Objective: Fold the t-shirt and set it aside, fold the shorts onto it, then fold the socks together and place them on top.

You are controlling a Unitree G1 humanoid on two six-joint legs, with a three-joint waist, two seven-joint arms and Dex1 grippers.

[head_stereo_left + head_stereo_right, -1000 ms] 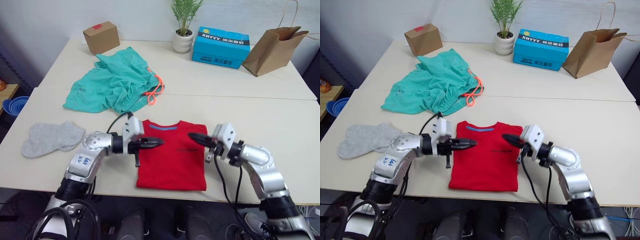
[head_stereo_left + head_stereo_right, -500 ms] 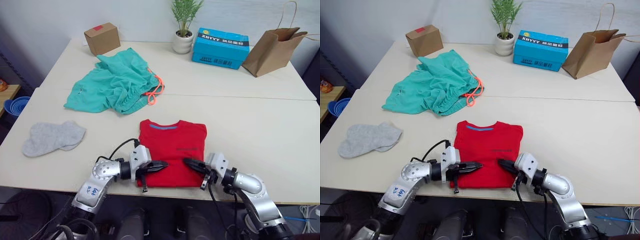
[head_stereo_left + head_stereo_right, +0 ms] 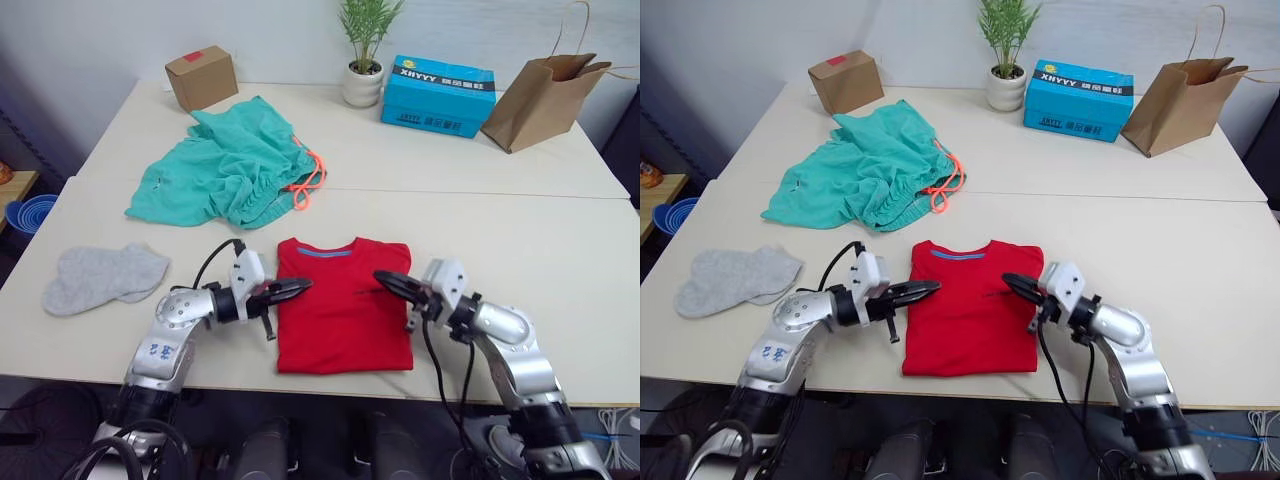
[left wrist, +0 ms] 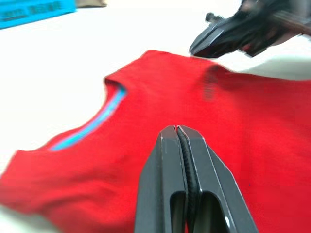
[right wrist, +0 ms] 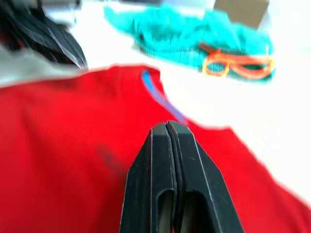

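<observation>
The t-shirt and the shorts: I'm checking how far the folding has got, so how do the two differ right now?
The t-shirt is bright red and lies flat as a neat folded rectangle near the table's front edge; the shorts are teal-green and lie crumpled and unfolded farther back. The left gripper and right gripper, both shut, hang over the t-shirt's sides; neither is near the shorts. Both garments rest on the white table.

You have bare table (image 3: 520, 240) right of the t-shirt (image 3: 342, 310); the shorts (image 3: 225, 170) and socks (image 3: 100, 277) crowd the left.
</observation>
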